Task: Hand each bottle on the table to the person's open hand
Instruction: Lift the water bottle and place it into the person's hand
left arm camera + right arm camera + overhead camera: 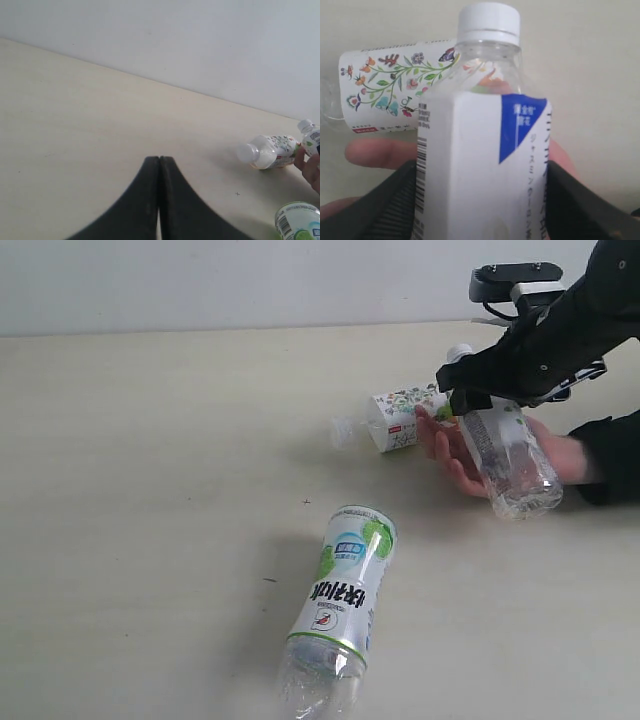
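Clear plastic, white-blue label bottle (480, 150), clamped across its labelled body by the right gripper (478, 405), a jaw on either side, white cap pointing out beyond the fingertips. Directly beneath the gripper lies the person's open hand (450, 455), palm up; whether the bottle's weight already rests on it cannot be told. Main hazard: if the jaws part before the person's fingers curl round, the smooth squarish body may slide off the palm onto the table (150, 490). Second hazard: the thin wall may flex under the grip and spring sideways on release. Just beyond the fingertips lies the floral bottle (400, 418), on its side beside the person's fingers; a low retreat could nudge it rolling. Well apart from this gripper lies the lime-label bottle (345, 590), also on its side. Far across the table, the left gripper (159, 200) hangs closed and empty, posing no interference.
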Tool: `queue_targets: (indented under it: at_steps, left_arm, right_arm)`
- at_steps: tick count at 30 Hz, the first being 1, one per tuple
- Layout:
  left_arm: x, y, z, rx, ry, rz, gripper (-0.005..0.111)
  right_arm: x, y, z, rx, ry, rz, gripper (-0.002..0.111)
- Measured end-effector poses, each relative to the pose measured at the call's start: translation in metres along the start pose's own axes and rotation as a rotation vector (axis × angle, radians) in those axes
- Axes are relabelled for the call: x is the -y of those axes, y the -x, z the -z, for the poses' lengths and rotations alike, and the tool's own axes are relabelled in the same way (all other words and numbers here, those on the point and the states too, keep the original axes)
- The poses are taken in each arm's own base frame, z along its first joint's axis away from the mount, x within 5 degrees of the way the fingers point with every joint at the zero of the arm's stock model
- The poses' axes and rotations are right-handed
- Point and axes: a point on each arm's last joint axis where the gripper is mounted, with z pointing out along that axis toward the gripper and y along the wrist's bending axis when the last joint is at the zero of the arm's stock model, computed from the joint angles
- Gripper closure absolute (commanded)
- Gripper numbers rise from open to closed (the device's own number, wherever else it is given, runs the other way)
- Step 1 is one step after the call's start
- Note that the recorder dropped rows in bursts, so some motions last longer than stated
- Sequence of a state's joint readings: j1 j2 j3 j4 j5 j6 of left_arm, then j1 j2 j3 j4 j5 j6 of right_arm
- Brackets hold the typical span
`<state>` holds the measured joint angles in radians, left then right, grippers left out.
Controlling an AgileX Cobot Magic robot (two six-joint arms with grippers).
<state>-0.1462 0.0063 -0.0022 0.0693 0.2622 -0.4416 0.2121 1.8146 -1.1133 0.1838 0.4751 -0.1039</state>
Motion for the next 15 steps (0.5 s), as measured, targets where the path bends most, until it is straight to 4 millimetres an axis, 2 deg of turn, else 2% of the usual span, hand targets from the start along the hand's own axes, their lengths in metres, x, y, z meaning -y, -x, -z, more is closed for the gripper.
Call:
queue_targets:
  at_steps: [3,7,11,15]
  left_arm:
    - [0.0,0.0,0.0,0.0,0.0,0.0,0.107]
    - [0.0,0.0,0.0,0.0,0.0,0.0,0.107]
    - [0.0,0.0,0.0,0.0,0.0,0.0,0.107]
    - [0.0,0.0,0.0,0.0,0.0,0.0,0.107]
  right_arm:
    - [0.0,0.0,0.0,0.0,0.0,0.0,0.06]
    - [0.0,0.0,0.001,0.002,0.0,0.0,0.032]
    - [-0.001,0.001,0.01,0.008,0.002,0.01,0.007]
    - [-0.002,0.005,0.025,0.044,-0.001,0.024,0.003]
